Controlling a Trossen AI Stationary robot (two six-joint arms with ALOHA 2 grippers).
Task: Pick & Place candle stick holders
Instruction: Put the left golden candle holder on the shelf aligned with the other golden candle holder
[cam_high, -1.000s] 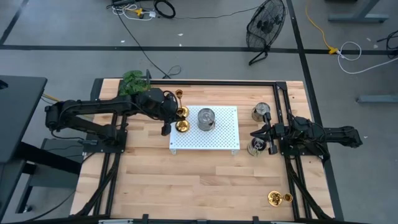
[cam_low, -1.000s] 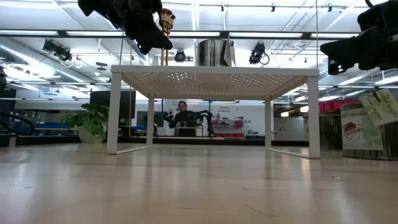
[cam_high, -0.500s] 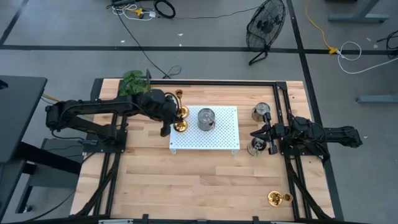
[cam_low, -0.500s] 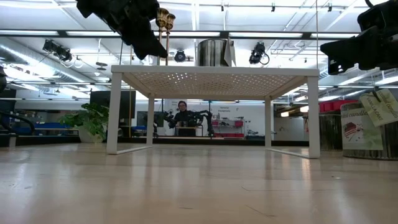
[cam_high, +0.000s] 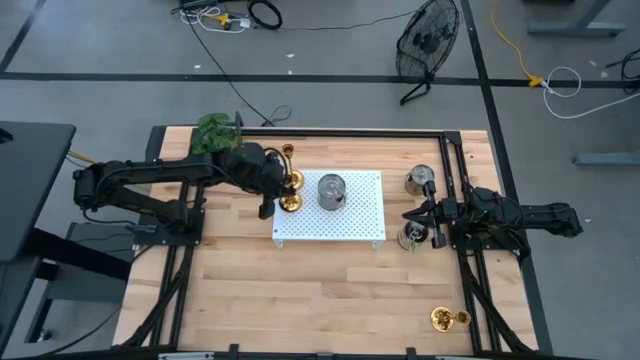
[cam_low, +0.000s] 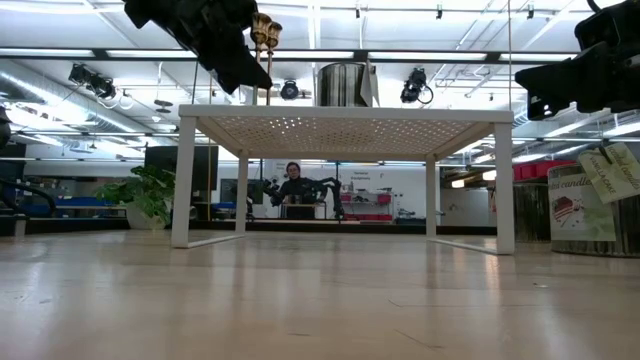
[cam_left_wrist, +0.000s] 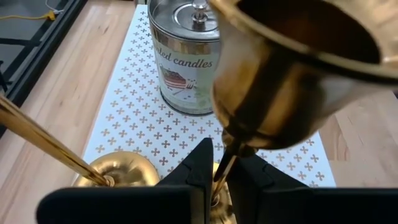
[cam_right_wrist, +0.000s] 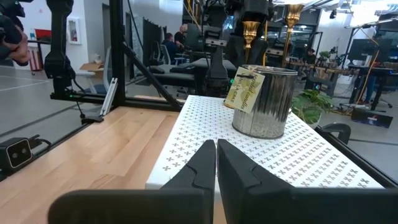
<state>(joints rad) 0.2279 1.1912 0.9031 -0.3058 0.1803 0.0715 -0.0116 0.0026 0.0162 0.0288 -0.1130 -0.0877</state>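
Grey floor around wood table; black fan, cables beyond; ceiling lights, potted plant, seated person behind.

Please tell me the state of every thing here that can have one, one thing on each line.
left gripper: shut on held holder's stem
held holder: upright, gripped
second holder: standing free on white shelf
third holder: free, on the table's near right corner
candle tin: upright, lid on
right gripper: shut, empty
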